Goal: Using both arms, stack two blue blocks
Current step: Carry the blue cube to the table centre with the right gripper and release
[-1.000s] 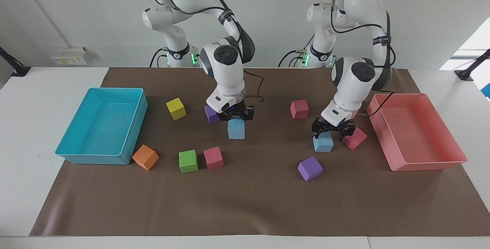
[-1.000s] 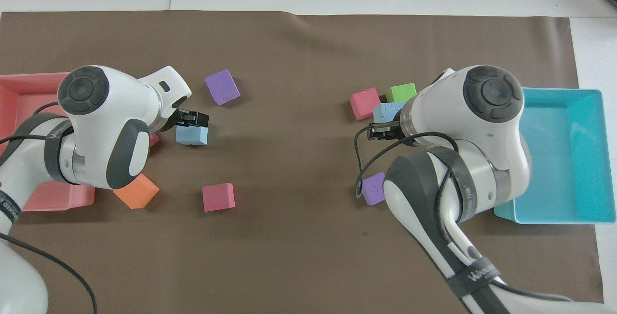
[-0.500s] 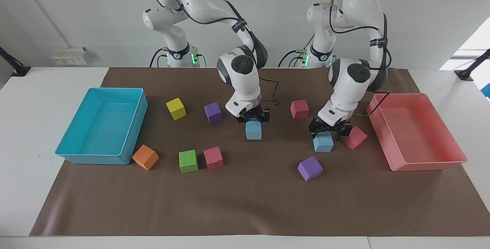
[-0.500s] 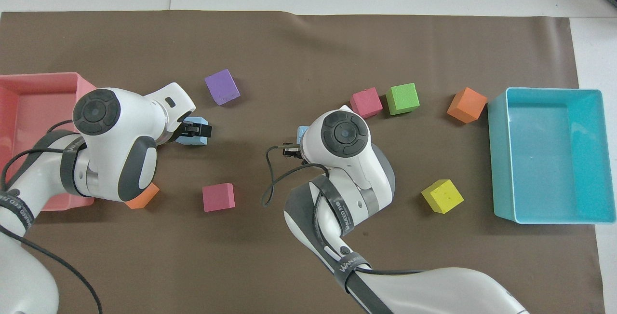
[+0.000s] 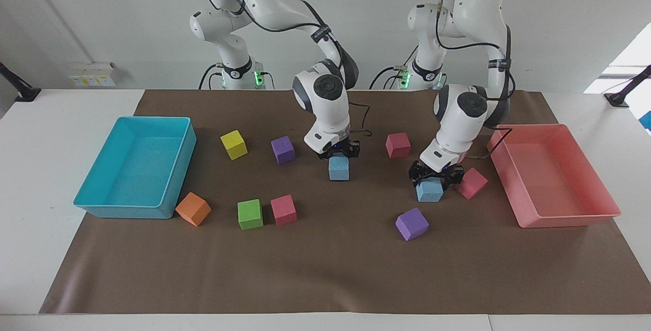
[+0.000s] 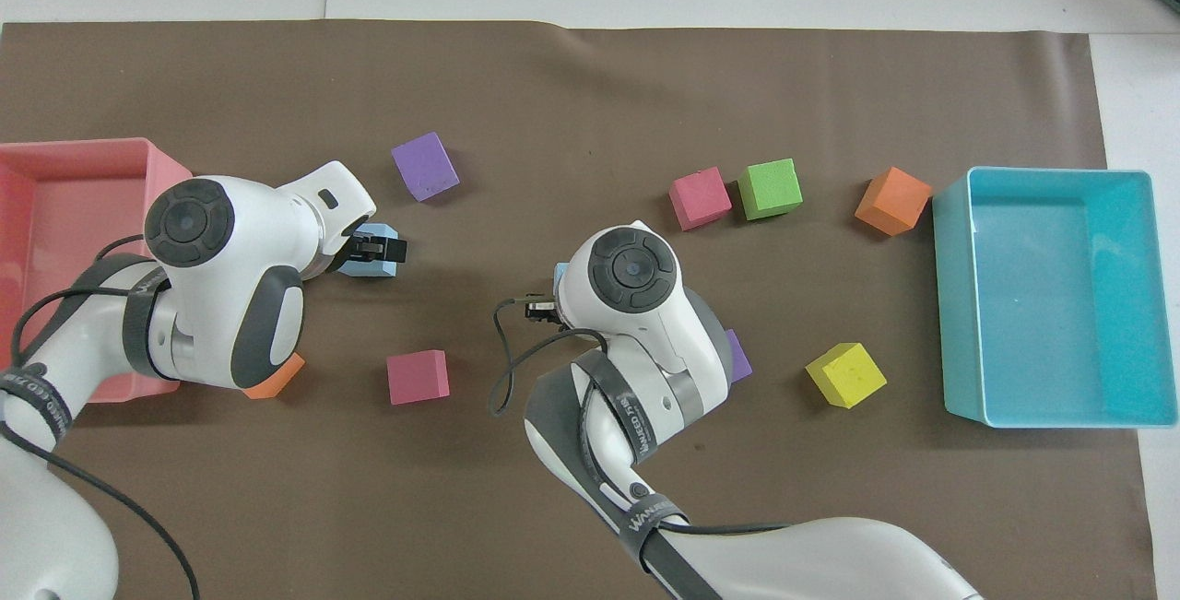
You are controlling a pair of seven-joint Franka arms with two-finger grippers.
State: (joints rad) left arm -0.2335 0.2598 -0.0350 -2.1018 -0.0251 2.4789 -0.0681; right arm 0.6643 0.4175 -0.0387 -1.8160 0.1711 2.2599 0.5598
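Note:
Two light blue blocks are in play. My right gripper is shut on one blue block, holding it just above the mat near the middle. In the overhead view only a sliver of that block shows past the right wrist. The second blue block rests on the mat toward the left arm's end, close to a pink cube. My left gripper is open, its fingers straddling the top of this block. From above, the left gripper covers most of it.
A turquoise tray stands at the right arm's end and a pink tray at the left arm's end. Yellow, purple, pink, purple, orange, green and pink cubes lie scattered.
My right gripper has carried its blue block across the mat toward the left arm's end. The left gripper has sunk a little lower over the resting blue block.

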